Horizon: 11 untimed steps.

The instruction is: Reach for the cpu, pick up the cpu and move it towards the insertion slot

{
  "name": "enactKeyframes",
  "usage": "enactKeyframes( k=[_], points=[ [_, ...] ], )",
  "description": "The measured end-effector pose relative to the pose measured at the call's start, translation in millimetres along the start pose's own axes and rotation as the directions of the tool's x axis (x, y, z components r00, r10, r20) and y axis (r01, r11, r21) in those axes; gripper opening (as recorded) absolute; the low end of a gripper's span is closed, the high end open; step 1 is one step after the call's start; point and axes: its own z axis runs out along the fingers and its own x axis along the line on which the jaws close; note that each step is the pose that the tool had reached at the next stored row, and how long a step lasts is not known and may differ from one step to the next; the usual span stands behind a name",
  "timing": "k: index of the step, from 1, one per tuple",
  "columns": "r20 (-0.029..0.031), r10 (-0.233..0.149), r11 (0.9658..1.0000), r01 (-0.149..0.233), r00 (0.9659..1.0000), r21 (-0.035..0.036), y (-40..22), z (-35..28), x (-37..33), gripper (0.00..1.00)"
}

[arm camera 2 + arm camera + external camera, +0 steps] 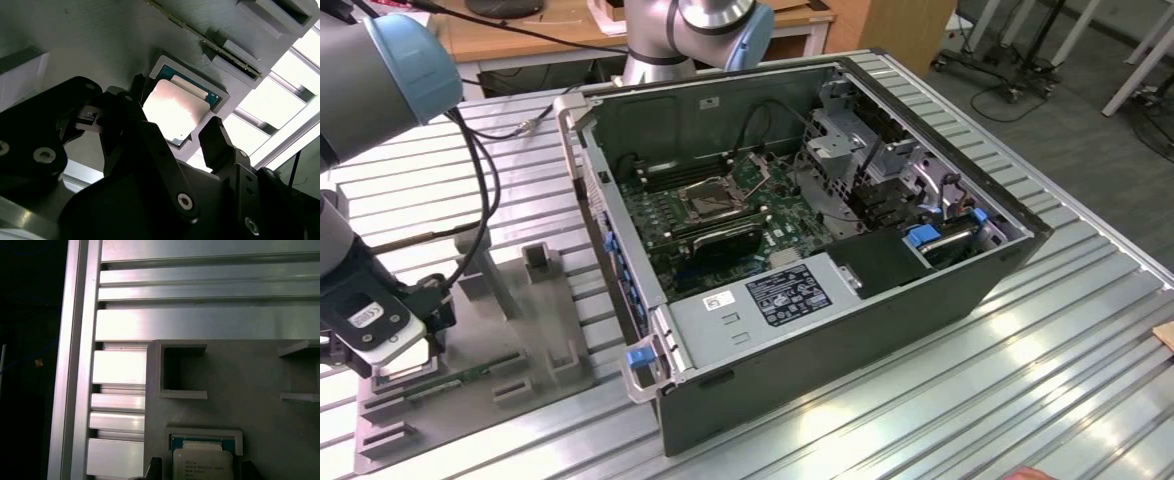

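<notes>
The cpu (177, 107) is a small square chip with a shiny metal top, lying flat in a raised pocket of the grey tray (534, 330). The first wrist view shows the cpu (202, 462) in the same pocket. My gripper (175, 112) hangs just above it, open, with one black finger (135, 92) on one side of the chip and the other on the opposite side. In the exterior view the gripper (398, 368) is over the middle of the tray's left edge and covers part of the chip. The insertion slot (714, 197) is the silver-framed socket on the motherboard inside the open case.
The open computer case (827, 330) stands in the middle of the slatted metal table (1067, 340), its walls rising around the motherboard. A narrow green circuit strip (460, 378) lies in the tray beside the gripper. A black cable (487, 190) loops from the arm.
</notes>
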Motion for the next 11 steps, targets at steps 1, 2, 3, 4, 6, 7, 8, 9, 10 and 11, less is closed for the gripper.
enactKeyframes(
  k=[1, 2, 3, 4, 6, 7, 8, 9, 10, 11],
  points=[
    [0.0, 0.0, 1.0, 0.0, 1.0, 0.0, 0.0, 0.0, 0.0, 0.71],
    [0.0, 0.0, 1.0, 0.0, 1.0, 0.0, 0.0, 0.0, 0.0, 0.69],
    [0.0, 0.0, 1.0, 0.0, 1.0, 0.0, 0.0, 0.0, 0.0, 0.69],
    [0.0, 0.0, 1.0, 0.0, 1.0, 0.0, 0.0, 0.0, 0.1, 0.69],
    [0.0, 0.0, 1.0, 0.0, 1.0, 0.0, 0.0, 0.0, 0.1, 0.62],
    [0.0, 0.0, 1.0, 0.0, 1.0, 0.0, 0.0, 0.0, 0.1, 0.62],
    [0.0, 0.0, 1.0, 0.0, 1.0, 0.0, 0.0, 0.0, 0.1, 0.62],
    [0.0, 0.0, 1.0, 0.0, 1.0, 0.0, 0.0, 0.0, 0.1, 0.62],
    [0.0, 0.0, 1.0, 0.0, 1.0, 0.0, 0.0, 0.0, 0.1, 0.62],
    [0.0, 0.0, 1.0, 0.0, 1.0, 0.0, 0.0, 0.0, 0.1, 0.62]
  ],
)
